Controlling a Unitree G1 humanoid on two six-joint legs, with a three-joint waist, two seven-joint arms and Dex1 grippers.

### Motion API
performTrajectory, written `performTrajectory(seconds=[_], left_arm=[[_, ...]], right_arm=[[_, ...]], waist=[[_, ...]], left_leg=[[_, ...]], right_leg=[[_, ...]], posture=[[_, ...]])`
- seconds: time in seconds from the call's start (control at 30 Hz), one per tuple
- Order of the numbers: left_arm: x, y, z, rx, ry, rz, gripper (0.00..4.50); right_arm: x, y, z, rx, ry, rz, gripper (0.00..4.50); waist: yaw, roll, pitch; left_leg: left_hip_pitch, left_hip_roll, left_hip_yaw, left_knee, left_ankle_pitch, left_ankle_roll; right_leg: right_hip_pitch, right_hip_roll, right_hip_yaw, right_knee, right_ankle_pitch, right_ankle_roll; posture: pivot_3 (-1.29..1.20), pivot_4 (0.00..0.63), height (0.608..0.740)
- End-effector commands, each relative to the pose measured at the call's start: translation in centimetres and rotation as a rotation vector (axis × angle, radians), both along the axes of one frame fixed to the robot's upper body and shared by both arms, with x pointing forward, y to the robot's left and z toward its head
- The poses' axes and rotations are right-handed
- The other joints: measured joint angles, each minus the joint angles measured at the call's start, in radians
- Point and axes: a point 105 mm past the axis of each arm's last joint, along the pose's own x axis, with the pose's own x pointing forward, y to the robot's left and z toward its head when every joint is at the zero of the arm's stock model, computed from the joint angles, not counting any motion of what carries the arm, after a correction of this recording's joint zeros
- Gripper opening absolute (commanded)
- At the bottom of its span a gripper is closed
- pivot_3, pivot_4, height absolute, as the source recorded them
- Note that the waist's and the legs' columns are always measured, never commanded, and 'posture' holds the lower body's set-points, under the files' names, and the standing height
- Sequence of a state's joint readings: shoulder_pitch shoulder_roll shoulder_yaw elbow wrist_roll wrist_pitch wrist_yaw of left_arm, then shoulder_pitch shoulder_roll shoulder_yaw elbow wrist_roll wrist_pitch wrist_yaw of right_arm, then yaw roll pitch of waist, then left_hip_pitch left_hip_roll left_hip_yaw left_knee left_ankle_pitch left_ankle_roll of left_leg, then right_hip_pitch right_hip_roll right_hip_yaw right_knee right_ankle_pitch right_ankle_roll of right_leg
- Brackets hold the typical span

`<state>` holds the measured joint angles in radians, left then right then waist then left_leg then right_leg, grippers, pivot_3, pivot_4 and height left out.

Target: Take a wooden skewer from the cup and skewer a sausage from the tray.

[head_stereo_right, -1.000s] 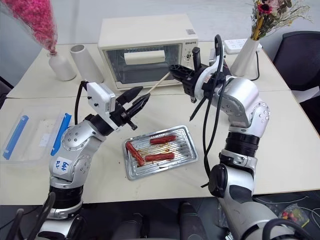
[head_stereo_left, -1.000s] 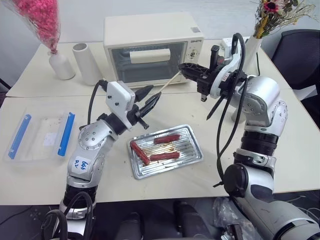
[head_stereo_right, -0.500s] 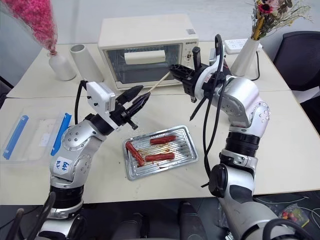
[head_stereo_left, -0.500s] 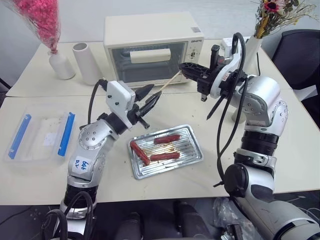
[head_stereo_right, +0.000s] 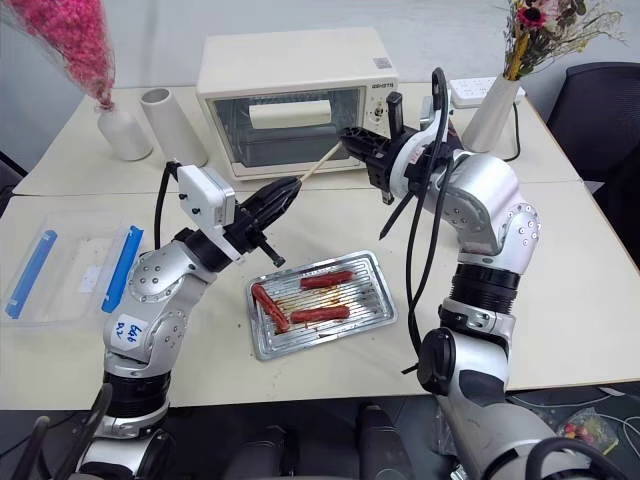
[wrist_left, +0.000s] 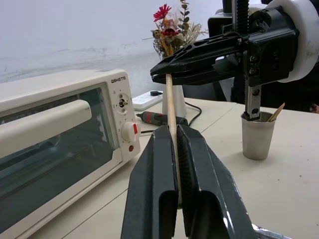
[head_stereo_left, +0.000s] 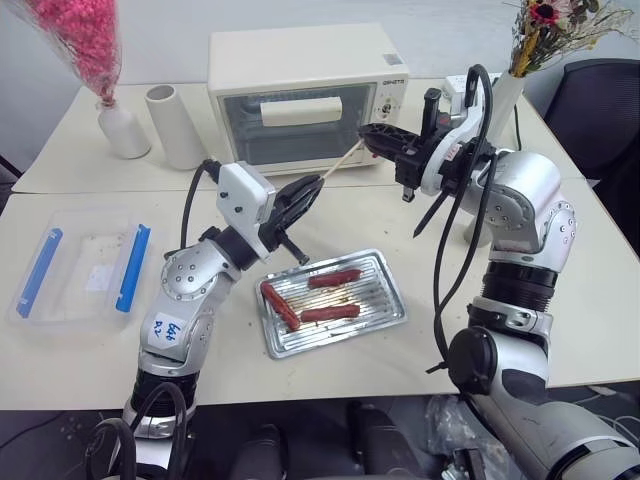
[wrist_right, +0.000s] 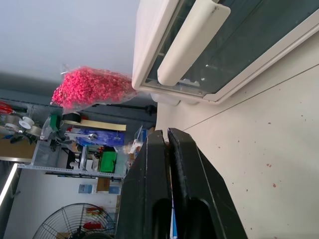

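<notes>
Three sausages [head_stereo_left: 329,312] are lying in the tray [head_stereo_left: 385,312] nearest the robot. Above and beyond it, the left gripper [head_stereo_left: 312,189] is clamping the lower end of the wooden skewer [head_stereo_left: 340,163], while the right gripper [head_stereo_left: 368,135] is pinching its upper end. Farther back, the cup [wrist_left: 257,135] is standing on the table [head_stereo_left: 600,290].

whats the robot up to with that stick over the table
The robot is passing a wooden skewer between its arms, above the table in front of the toaster oven. The right pincer is shut on one end and the left pincer is shut on the other, so both grip it at once. Three sausages lie untouched in the metal tray below; nothing is skewered yet. The cup, with another stick in it, stands on the table behind the right arm.
</notes>
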<state>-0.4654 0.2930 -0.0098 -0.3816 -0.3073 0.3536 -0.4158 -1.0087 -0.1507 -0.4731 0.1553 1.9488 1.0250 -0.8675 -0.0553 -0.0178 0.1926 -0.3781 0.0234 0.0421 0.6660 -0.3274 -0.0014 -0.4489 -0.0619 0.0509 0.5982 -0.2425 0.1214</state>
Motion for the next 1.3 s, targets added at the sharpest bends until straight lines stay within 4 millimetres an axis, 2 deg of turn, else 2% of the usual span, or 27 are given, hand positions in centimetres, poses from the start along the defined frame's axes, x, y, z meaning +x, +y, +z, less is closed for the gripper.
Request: performTrajectory(seconds=[0.03,0.2,0.3,0.33,0.47,0.53,0.6,0.7,0.9,1.17,1.2,1.3], left_arm=[[-0.4,0.3,1.1,-0.001,-0.054,0.016,0.0],[-0.3,0.9,1.0,0.005,-0.053,0.036,0.0],[-0.2,1.6,1.1,0.011,-0.054,0.06,0.0],[-0.2,2.0,1.2,0.015,-0.053,0.07,0.0],[-0.4,4.3,1.5,0.045,-0.044,0.124,0.0],[-1.0,5.9,1.6,0.084,-0.023,0.137,0.0],[-2.0,7.4,1.7,0.132,0.014,0.121,0.0],[-4.1,8.8,2.0,0.205,0.088,0.063,0.0],[-8.1,10.5,1.8,0.325,0.242,-0.008,0.0],[-10.4,11.2,1.1,0.355,0.281,0.07,0.0],[-10.6,11.3,0.9,0.354,0.285,0.083,0.0],[-10.8,11.5,0.8,0.349,0.287,0.102,0.0]], right_arm=[[-0.8,0.0,1.4,0.013,-0.061,0.006,1.04],[-0.7,-0.1,1.4,0.008,-0.064,0.008,2.69],[-0.7,-0.6,1.3,-0.051,-0.086,0.006,3.69],[-0.6,-1.1,1.3,-0.087,-0.102,-0.001,3.69],[-0.4,-2.9,1.5,-0.416,-0.312,-0.025,3.69],[-0.7,-3.4,1.3,-0.648,-0.468,-0.025,3.69],[-1.1,-3.5,0.4,-0.866,-0.639,0.028,3.69],[-2.2,-3.3,-1.7,-1.053,-0.824,0.2,3.69],[-4.5,-2.0,-4.9,-1.192,-1.035,0.493,3.69],[-4.9,-0.8,-5.9,-1.16,-1.057,0.56,3.69],[-5.0,-0.7,-6.0,-1.159,-1.063,0.575,3.97],[-4.8,-0.4,-6.7,-1.195,-1.085,0.598,4.45]], waist=[[0.0,0.0,0.0],[0.0,0.0,0.0],[0.001,0.0,0.0],[0.001,0.0,0.0],[0.006,0.0,0.0],[0.008,0.0,0.0],[0.008,0.0,0.0],[0.008,0.0,0.0],[0.012,0.0,0.0],[0.026,0.0,0.0],[0.026,0.0,0.0],[0.027,0.0,0.0]], left_leg=[[0.0,0.0,0.0,0.0,0.0,0.0],[0.0,0.0,0.0,0.0,0.0,0.0],[0.0,0.0,0.0,0.0,0.0,0.0],[0.0,0.0,-0.001,0.0,0.0,0.0],[-0.004,0.0,-0.003,0.0,0.0,0.001],[-0.007,0.0,-0.004,0.0,-0.001,0.001],[-0.011,0.0,-0.002,0.0,-0.001,0.002],[-0.015,0.002,-0.002,0.0,-0.001,0.001],[-0.015,0.001,-0.002,0.001,-0.002,0.0],[-0.011,0.0,-0.002,0.002,0.0,-0.003],[-0.011,0.001,-0.002,0.002,0.0,-0.003],[-0.01,0.001,-0.002,0.002,0.001,-0.004]], right_leg=[[0.0,0.0,0.0,0.0,0.0,0.0],[0.0,0.0,0.0,0.0,0.0,0.0],[0.0,0.0,0.0,-0.001,0.0,0.0],[0.0,0.0,-0.001,-0.001,0.0,0.0],[0.0,-0.001,-0.004,-0.005,0.0,0.0],[-0.002,0.0,-0.005,-0.006,0.0,0.0],[-0.008,0.0,-0.005,-0.005,0.0,0.0],[-0.015,0.001,-0.006,-0.005,0.0,0.0],[-0.014,0.0,-0.006,-0.005,0.0,-0.001],[-0.012,-0.001,-0.005,-0.004,-0.001,-0.003],[-0.012,-0.001,-0.006,-0.003,-0.001,-0.004],[-0.012,0.0,-0.006,-0.001,-0.001,-0.005]], posture=[[0.0,0.15,0.74],[0.0,0.15,0.74],[0.0,0.15,0.74],[0.0,0.15,0.74],[0.0,0.15,0.74],[0.0,0.15,0.74],[0.0,0.15,0.74],[0.0,0.15,0.74],[0.0,0.15,0.74],[0.0,0.15,0.74],[0.0,0.15,0.74],[0.0,0.15,0.74]])
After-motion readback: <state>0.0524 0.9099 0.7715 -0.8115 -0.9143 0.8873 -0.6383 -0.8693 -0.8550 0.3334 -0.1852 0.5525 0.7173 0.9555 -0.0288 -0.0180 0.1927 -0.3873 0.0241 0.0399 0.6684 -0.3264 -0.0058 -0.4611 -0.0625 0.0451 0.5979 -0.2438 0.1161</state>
